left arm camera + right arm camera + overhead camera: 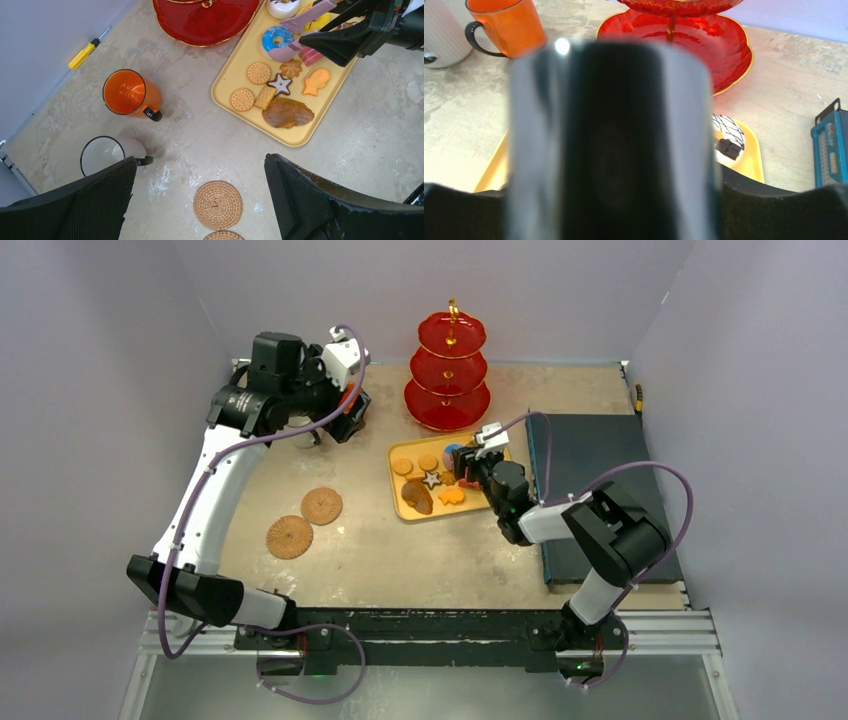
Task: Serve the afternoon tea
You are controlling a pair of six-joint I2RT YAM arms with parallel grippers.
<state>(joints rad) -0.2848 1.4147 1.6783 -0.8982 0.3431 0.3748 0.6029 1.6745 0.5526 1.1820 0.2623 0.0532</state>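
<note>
Orange mug [125, 92], below left hand [200, 159] (fingers [75, 205] apart)

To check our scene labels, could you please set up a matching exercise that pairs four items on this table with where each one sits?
Things:
1. orange glass mug with a black handle
2. star-shaped brown biscuit with white icing
3. yellow-handled screwdriver
4. round woven brown coaster

Places:
A. on the flat yellow tray
B. lying close to the grey wall
C. flat on the table beside a matching woven disc
D. standing upright beside the white mug

Pairs: 1-D, 2-A, 3-B, 4-C.
</note>
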